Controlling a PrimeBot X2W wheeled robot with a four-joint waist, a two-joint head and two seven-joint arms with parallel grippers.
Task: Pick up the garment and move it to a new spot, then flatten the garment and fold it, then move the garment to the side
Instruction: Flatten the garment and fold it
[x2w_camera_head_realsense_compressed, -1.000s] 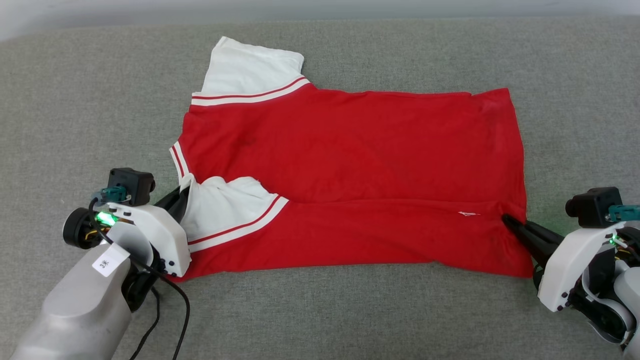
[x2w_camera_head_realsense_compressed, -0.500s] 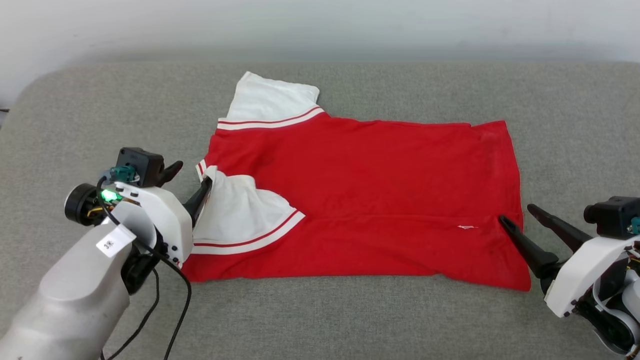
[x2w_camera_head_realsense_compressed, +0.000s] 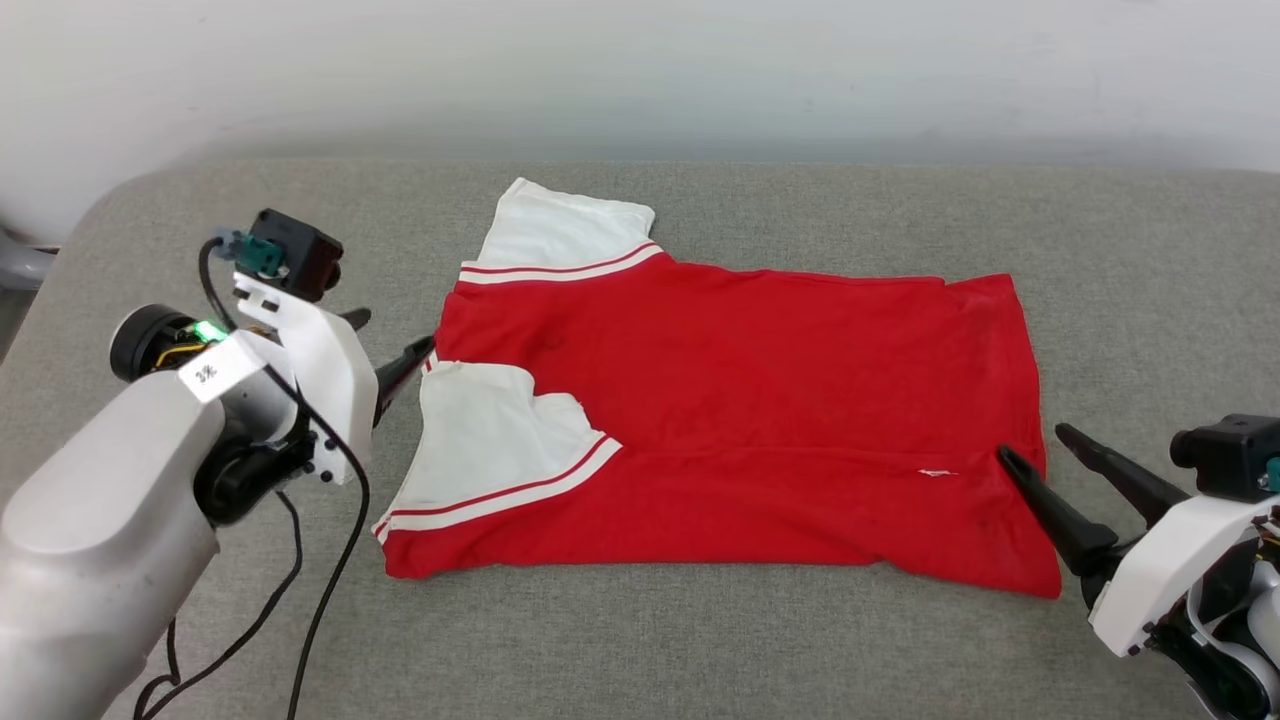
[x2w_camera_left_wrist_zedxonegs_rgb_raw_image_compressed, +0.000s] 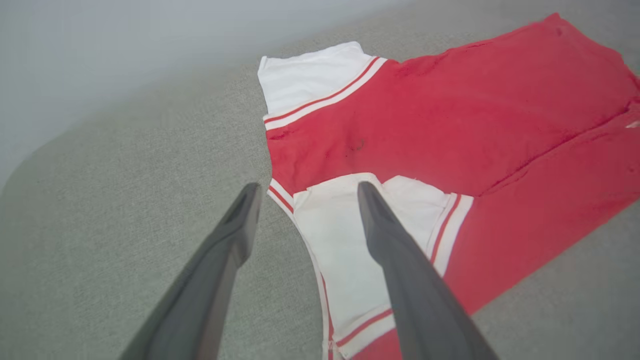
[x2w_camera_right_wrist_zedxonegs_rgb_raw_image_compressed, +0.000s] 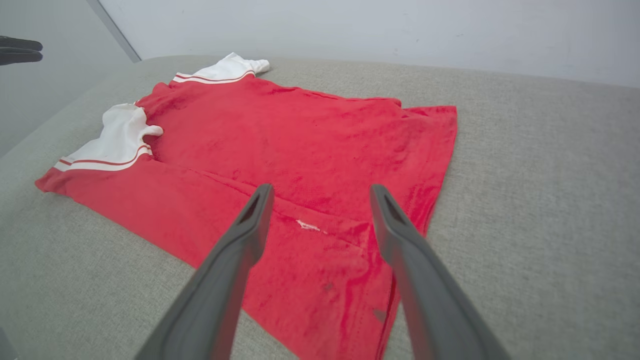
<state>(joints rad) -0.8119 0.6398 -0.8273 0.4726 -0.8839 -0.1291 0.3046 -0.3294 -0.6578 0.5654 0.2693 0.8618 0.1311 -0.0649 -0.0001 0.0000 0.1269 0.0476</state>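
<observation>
L claw (x2w_camera_head_realsense_compressed: 392, 332) & R claw (x2w_camera_head_realsense_compressed: 1033, 441) both stand wide open, gripping nothing. L hangs just beside the collar end of the garment (x2w_camera_head_realsense_compressed: 740, 400). R sits at the hem end w/ 1 finger tip over the red corner; touching or not, can't tell.

Garment lies across the middle of the grey cushion (x2w_camera_head_realsense_compressed: 700, 640). Its near long edge is folded over the body, w/ the near sleeve (x2w_camera_head_realsense_compressed: 490, 430) on top & the far sleeve (x2w_camera_head_realsense_compressed: 570, 225) sticking out at the back.

Risks, as I judge them:
- R finger could catch the hem when it backs off & drag the fold open.
- Far sleeve, if left out, would make the next fold lopsided.

Head view gives the whole outline & both ends at once. L wrist view adds the striped collar trim (x2w_camera_left_wrist_zedxonegs_rgb_raw_image_compressed: 280, 192) between its 2 fingers & a small dark mark on the red. R wrist view adds the raised ridge of the fold by a white tag (x2w_camera_right_wrist_zedxonegs_rgb_raw_image_compressed: 307, 226). It also shows the near sleeve's end curled up, which looks flat from the head.
</observation>
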